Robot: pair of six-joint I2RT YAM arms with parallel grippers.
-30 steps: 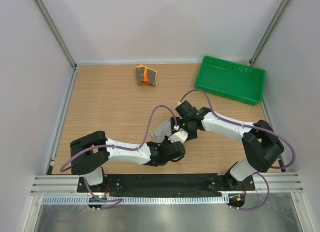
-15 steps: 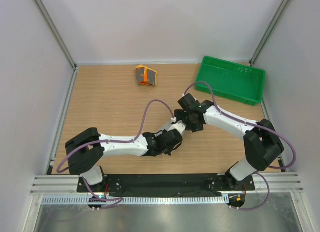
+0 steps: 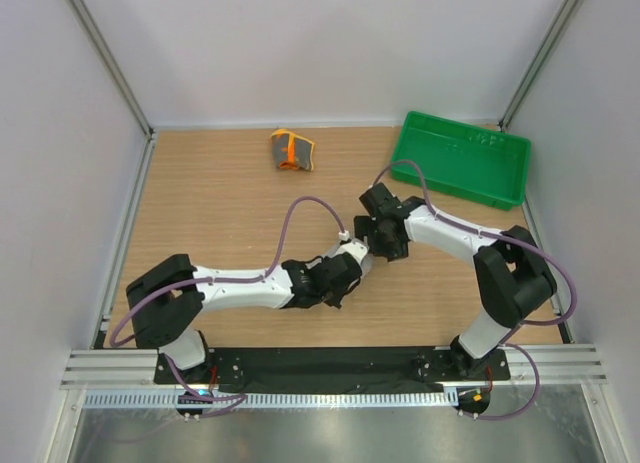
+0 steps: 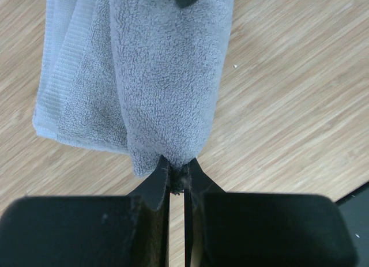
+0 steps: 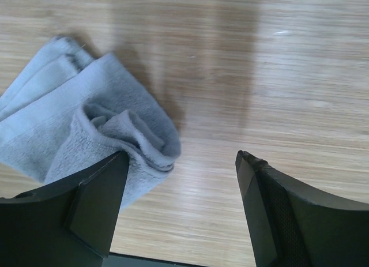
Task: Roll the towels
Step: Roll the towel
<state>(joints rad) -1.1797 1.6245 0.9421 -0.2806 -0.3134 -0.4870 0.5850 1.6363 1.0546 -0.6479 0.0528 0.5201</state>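
At the centre of the table (image 3: 220, 203), the left gripper (image 4: 177, 170) is clamped on the near edge of the grey towel (image 4: 167, 76). I read its two fingers as pressed together, with a pinch of pile between the tips.

1. Towel axis. In the left wrist view the grey towel runs straight away from the fingertips, long axis in line with the gripper. It is folded lengthwise, with a flatter hemmed layer showing along one side. It lies on the wood.

2. Right gripper (image 5: 183, 160). The fingers stand well apart and hold nothing. In its own view the towel lies off to one side of the gap. A curled, bunched end sits just beside the finger at the picture's left, and bare wood fills most of the opening.

3. Nearer arm. The left arm has the cloth. The right is close alongside but offset from the curled end.

4. Judgement. The roll looks begun at one end only. The next move likely needs the right gripper shifted sideways until the curl sits between its fingers. Pulling on the pinched edge could undo the curl.

5. Other items. The patterned towel (image 3: 291, 149) lies well apart near the far edge. The green tray (image 3: 455, 163) stands at the far right.
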